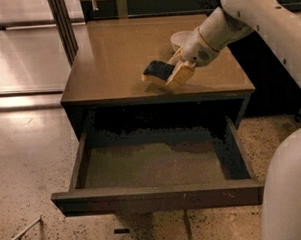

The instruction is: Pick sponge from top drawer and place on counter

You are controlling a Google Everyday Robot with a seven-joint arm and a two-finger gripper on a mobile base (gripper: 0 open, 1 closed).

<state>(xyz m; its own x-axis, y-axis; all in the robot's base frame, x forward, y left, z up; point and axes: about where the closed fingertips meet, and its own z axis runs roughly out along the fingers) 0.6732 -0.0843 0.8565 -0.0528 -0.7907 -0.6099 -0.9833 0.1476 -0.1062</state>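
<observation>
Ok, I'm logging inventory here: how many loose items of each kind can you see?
sponge: 1, held in the gripper low over the counter
white bowl: 1, on the counter behind the gripper
Total: 2
</observation>
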